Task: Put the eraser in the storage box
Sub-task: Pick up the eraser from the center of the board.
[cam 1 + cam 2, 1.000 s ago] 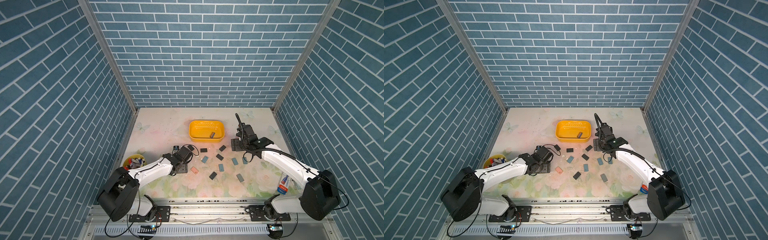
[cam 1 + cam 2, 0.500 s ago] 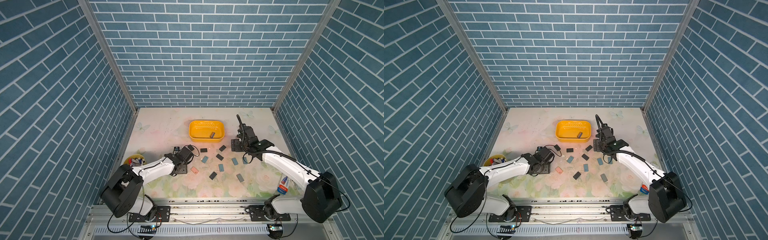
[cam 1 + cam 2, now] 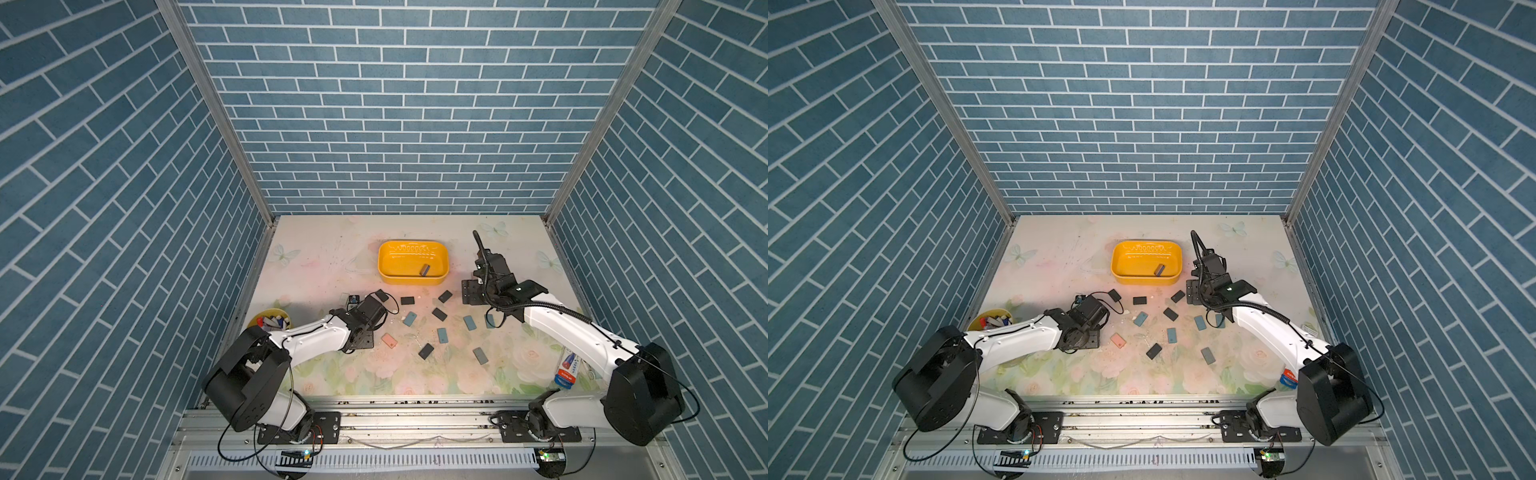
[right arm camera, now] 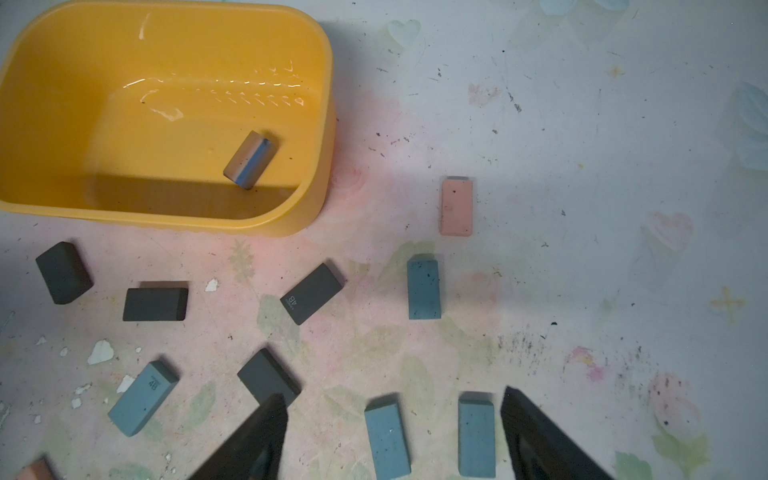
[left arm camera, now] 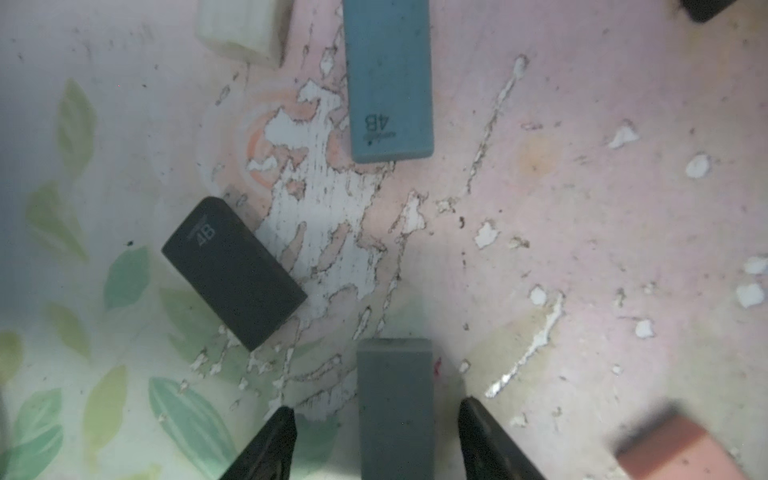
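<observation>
Eraser [image 5: 395,415], grey-blue and lying flat on the worn floral table [image 5: 582,208], sits between the two black fingers [image 5: 270,453] of the left gripper [image 5: 376,406], whose pincer stands about half wide astride it, a strip of table showing on either side, so nothing is clamped; in both top views this piece is hidden beneath the wrist of the left arm [image 3: 316,336], at roughly 7 o'clock from the storage box [image 3: 411,280]. Close around the same pincer lie a pink eraser [image 5: 681,453], a black eraser [image 5: 232,270] stamped 4B and a blue eraser [image 5: 390,83] stamped 4B, each apart from the others. The storage box, a shallow yellow tub, stands toward 12 o'clock on the table and holds one grey eraser [image 4: 250,160] at about 4 o'clock inside it. At 6 o'clock from the box more black and blue pieces [image 3: 439,313] lie scattered singly. The right gripper [image 4: 393,395] is at 4 o'clock from the box, its pincer wide and empty; two blue erasers [image 4: 477,432] show in the gap between its fingers [image 4: 540,440], neither of them gripped. A round yellow cup of pens [image 3: 272,322] stands at the 9 o'clock edge of the table beside the left arm, and a small labelled tube [image 3: 567,368] lies at 4 o'clock near the right arm [image 3: 561,328]
</observation>
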{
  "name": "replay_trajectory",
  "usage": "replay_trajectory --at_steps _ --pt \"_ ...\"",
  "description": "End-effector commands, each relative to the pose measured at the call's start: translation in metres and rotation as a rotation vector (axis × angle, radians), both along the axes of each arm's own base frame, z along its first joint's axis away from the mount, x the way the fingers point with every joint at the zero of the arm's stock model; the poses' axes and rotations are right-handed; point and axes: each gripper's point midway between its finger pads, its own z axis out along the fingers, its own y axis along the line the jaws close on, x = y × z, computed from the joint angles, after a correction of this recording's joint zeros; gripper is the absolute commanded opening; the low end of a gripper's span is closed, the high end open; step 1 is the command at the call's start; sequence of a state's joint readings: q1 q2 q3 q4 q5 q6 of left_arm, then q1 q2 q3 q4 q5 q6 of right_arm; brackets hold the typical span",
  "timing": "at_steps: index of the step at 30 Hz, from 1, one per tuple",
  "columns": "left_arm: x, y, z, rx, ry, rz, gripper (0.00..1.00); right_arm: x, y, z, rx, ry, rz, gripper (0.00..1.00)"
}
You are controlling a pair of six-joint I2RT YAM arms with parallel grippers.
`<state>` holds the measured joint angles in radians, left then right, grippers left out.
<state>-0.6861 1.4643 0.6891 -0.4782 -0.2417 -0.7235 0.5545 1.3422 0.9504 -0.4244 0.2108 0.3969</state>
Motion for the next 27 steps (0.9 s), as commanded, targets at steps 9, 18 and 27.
replay_trajectory --at_steps 9,18,27 --pt "-0.0045 -0.0007 -0.0162 0.032 0.051 -0.015 0.51 -0.0019 0.0020 0.0021 0.044 -0.004 -0.026 0.82" --pt "-0.0067 -0.0013 -0.0149 0.028 0.057 -0.019 0.40 -0.0028 0.0024 0.0016 0.046 0.001 -0.025 0.82" --pt "-0.0109 0.0009 -0.0148 0.044 0.066 -0.025 0.33 -0.0027 0.0025 -0.0016 0.043 0.009 -0.028 0.82"
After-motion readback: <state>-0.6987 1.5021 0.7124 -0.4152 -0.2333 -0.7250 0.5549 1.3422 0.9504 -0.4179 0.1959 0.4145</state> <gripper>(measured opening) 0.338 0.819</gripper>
